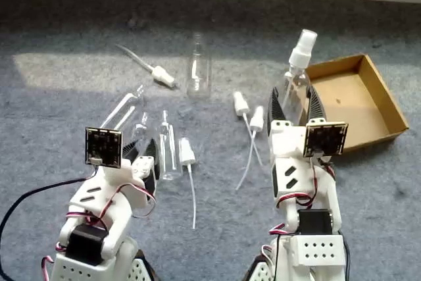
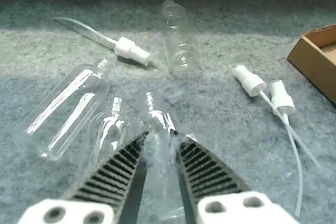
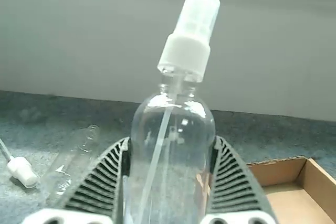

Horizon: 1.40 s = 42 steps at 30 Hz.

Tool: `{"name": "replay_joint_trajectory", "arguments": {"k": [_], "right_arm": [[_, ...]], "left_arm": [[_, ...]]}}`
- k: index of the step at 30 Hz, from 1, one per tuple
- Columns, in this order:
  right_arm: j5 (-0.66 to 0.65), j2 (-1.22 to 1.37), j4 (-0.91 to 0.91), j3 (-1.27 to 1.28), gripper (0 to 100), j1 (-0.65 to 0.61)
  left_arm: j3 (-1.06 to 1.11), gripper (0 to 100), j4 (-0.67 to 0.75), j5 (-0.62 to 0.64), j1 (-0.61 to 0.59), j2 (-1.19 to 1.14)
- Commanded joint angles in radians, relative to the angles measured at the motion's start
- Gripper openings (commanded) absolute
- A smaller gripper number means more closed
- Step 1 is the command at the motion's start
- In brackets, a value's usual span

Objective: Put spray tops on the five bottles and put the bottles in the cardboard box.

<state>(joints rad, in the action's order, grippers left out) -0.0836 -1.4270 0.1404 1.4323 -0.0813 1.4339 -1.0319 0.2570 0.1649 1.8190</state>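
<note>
- Gripped upright between the jaws of the right gripper [image 3: 170,144]: a clear capped bottle [image 3: 170,124], one ribbed jaw pressed to each side of its body.
- Already fitted on that bottle's neck: a white spray top [image 3: 189,35], its thin tube running down inside.
- Held just beside the near left wall of the open cardboard box [image 1: 352,106], as seen from the high view, and not inside it.
- Held shut above a slim bottle [image 2: 156,121] on the grey carpet [image 1: 381,189]: the left gripper [image 2: 161,139], with the bottle's bare neck pointing away from the arm.
- Lay just beside the slim bottle, both uncapped: a second small bottle [image 2: 107,127], then a large bottle [image 2: 65,111] at a slant.
- Lay farther out on its side, uncapped and well apart from both grippers: a far bottle [image 2: 178,38].
- Rested loose near the far bottle: a tubed sprayer [image 2: 131,51].
- Sat side by side between the two arms, tubes trailing towards them: a first loose sprayer [image 2: 249,80] and a second loose sprayer [image 2: 281,97].
- Lay just beside the slim bottle on its other side: a fourth sprayer [image 1: 187,153].
</note>
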Motion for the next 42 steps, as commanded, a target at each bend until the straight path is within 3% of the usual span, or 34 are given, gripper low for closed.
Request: {"name": "replay_joint_trajectory", "arguments": {"k": [1, 8, 13, 20, 28, 42], "right_arm": [[-0.068, -0.012, -0.051, -0.073, 3.1, 0.044], [-0.276, -0.004, -0.220, -0.070, 3.1, 0.120], [-0.288, -0.001, -0.375, -0.062, 3.1, 0.156], [-0.290, 0.101, -0.374, -0.085, 3.1, 0.162], [-0.287, 0.366, -0.232, -0.371, 3.1, 0.193], [-0.288, 0.848, -0.769, -0.348, 2.9, 0.294]], "left_arm": [[0.015, 0, 0.006, -0.008, -0.081, 0.007], [0.019, 0, 0.006, -0.008, -0.099, 0.007], [0.022, 0, 0.006, -0.008, -0.099, 0.007], [0.024, 0, 0.006, -0.008, -0.097, 0.007], [0.025, 0, 0.003, -0.008, -0.096, 0.007], [0.130, 0, 0.129, -0.008, -0.097, 0.007]]}}
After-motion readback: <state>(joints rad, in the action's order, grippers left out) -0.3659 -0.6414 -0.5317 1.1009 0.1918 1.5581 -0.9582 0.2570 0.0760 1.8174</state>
